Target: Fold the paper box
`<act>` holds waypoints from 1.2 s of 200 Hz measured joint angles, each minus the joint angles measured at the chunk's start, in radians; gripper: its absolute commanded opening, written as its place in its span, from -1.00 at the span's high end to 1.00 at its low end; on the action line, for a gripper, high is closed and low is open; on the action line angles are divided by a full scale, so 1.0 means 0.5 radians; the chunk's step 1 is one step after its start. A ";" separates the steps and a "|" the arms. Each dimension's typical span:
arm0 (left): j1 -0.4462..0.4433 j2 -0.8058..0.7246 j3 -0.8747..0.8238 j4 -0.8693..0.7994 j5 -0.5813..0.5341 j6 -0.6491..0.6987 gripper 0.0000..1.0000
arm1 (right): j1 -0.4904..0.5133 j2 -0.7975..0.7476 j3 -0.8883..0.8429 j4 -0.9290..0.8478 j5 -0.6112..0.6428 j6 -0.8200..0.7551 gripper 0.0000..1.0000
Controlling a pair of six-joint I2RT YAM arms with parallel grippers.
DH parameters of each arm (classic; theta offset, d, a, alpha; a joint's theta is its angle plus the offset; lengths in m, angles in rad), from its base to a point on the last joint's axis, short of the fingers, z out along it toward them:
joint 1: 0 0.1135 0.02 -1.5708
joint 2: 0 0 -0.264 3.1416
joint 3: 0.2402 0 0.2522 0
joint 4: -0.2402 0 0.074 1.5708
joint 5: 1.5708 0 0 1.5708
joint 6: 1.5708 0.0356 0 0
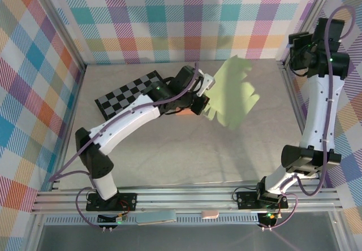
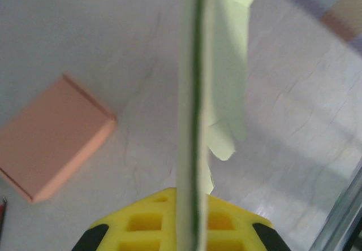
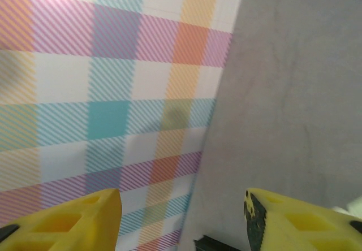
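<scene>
The paper box (image 1: 232, 92) is a flat, pale green cut-out sheet, held up in the air over the middle of the table. My left gripper (image 1: 201, 101) is shut on its left edge. In the left wrist view the sheet (image 2: 195, 92) runs edge-on straight up from between my yellow fingers, where the left gripper (image 2: 192, 220) pinches it. My right gripper (image 1: 297, 50) is raised high at the back right, apart from the sheet. In its own view the right gripper (image 3: 184, 223) stands open with nothing between its yellow fingers (image 3: 73, 223).
A small salmon-pink box (image 2: 54, 141) lies on the grey table below my left wrist, seen from above as an orange patch (image 1: 182, 113). A black-and-white checkerboard (image 1: 127, 95) lies at the back left. Plaid walls (image 3: 113, 92) enclose the table on three sides.
</scene>
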 measured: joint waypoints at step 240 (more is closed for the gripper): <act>-0.057 0.353 -0.147 -0.095 -0.284 0.344 1.00 | 0.961 0.038 -1.118 0.272 -0.556 0.301 0.63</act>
